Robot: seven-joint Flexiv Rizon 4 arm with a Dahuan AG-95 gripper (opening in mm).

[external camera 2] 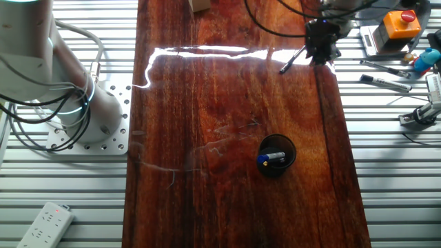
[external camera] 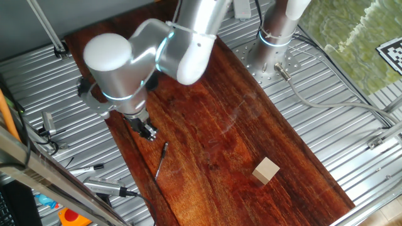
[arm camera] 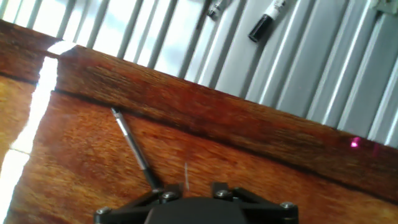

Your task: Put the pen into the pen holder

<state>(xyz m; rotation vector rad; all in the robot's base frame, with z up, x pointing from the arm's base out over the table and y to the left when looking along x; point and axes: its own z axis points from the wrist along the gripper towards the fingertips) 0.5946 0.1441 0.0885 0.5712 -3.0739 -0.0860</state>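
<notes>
dark red-brown wood makes up the board (external camera 2: 227, 103) under everything. going left to right in the other fixed view, the black round pen holder (external camera 2: 276, 156) sits well apart from the gripper (external camera 2: 321, 52), a blue pen (external camera 2: 271, 159) inside it; the slim dark pen (external camera 2: 292, 60) lies flat just beside the fingertips, near the board's edge. whether the fingers are parted or closed, i cannot tell. silver-and-black markers (external camera 2: 384, 83) lie beyond on the ribbed metal table (external camera 2: 393, 158).

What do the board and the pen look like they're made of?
Board: apparently wood with a glossy varnish; reddish grain and sharp glare streaks show. Pen: slim, dark; probably plastic or metal, too small to tell. The gripper hovers near its end.
</notes>
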